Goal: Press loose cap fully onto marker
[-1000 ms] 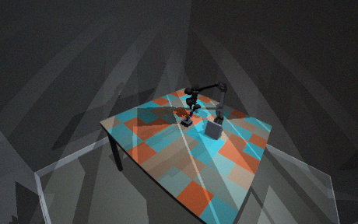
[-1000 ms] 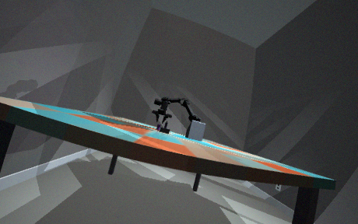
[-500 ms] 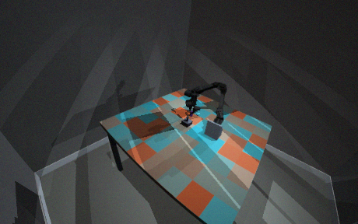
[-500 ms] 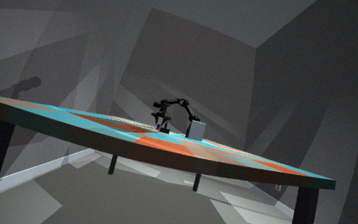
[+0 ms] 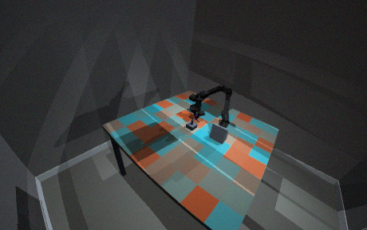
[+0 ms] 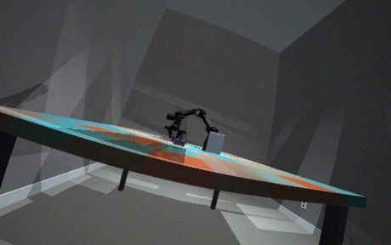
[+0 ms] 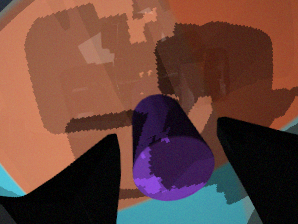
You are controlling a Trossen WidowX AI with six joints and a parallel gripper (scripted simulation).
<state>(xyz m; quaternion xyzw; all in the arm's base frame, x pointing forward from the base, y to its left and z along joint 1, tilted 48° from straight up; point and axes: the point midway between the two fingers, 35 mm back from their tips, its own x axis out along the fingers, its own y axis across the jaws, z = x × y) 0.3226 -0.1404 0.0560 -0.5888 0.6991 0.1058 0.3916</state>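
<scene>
The purple cap (image 7: pixel 172 167) (image 6: pixel 172 139) stands upright on the table. In the wrist view it sits between the two black fingertips, with a gap on each side. My gripper (image 7: pixel 169 133) (image 5: pixel 197 117) points down around the cap and is part open, holding nothing. The dark holder block (image 5: pixel 191 128) (image 6: pixel 179 144) lies close beside the gripper in the top and exterior views, with the thin dark marker (image 5: pixel 192 121) upright in it. Block and marker are outside the wrist view. How far the fingertips are above the table is hard to tell.
A grey box (image 5: pixel 219 133) (image 6: pixel 216 143) stands near the arm's base, to the right of the holder block. The table (image 5: pixel 197 201) has a patchwork top in orange, teal and tan. Dark shadows of the arm fall across it.
</scene>
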